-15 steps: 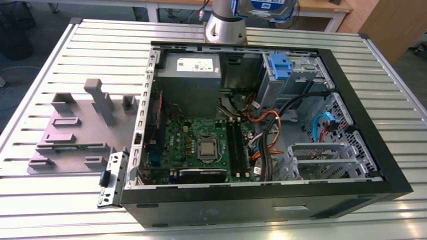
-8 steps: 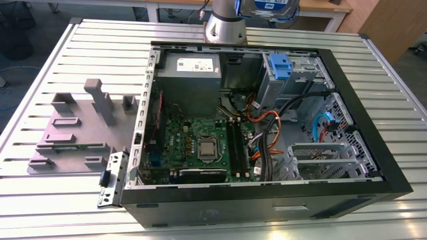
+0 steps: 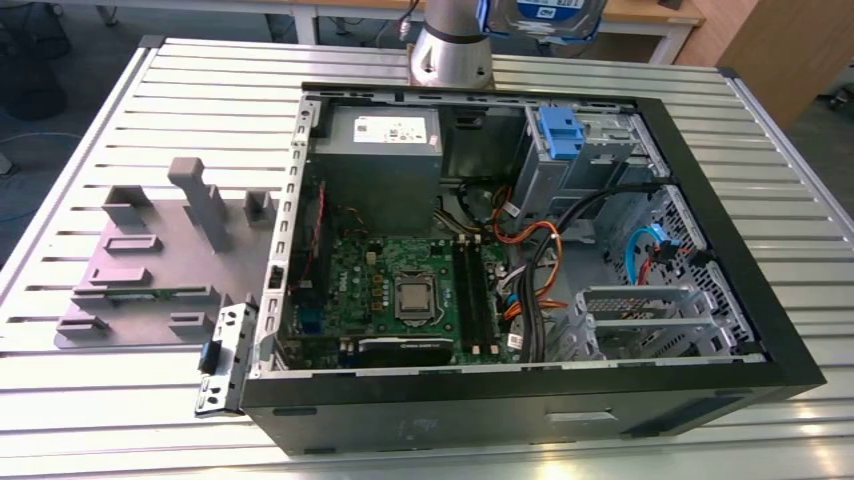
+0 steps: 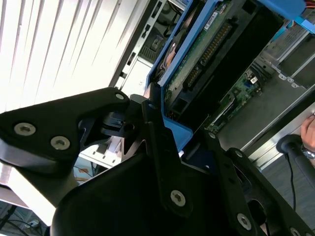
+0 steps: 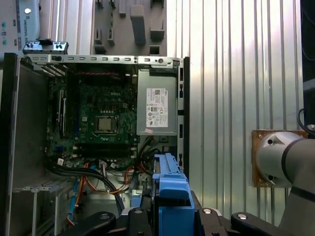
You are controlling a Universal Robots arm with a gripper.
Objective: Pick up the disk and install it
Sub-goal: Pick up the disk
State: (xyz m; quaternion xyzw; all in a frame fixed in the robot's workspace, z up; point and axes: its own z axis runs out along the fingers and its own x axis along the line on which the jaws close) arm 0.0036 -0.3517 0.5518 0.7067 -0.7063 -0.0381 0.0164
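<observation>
The disk (image 3: 550,14) hangs high above the far end of the open computer case (image 3: 747,290), at the top edge of the exterior view; its white-and-blue label and blue carrier bracket are visible. My gripper (image 4: 178,132) is shut on it, with a black finger (image 4: 156,129) pressed against each side of the blue bracket. In the second wrist view the disk's (image 4: 206,54) green circuit-board underside and connector row face the camera. In the first wrist view the blue bracket's (image 5: 171,194) edge stands up between the fingers, over the case's cable area.
Inside the case are a grey power supply (image 3: 378,150), a green motherboard (image 3: 400,285), orange and black cables (image 3: 527,270), and a grey drive bay with a fixed blue latch (image 3: 558,132). A grey fixture plate (image 3: 160,260) lies on the slatted table at the exterior view's left. A hand (image 4: 309,138) shows in the second wrist view.
</observation>
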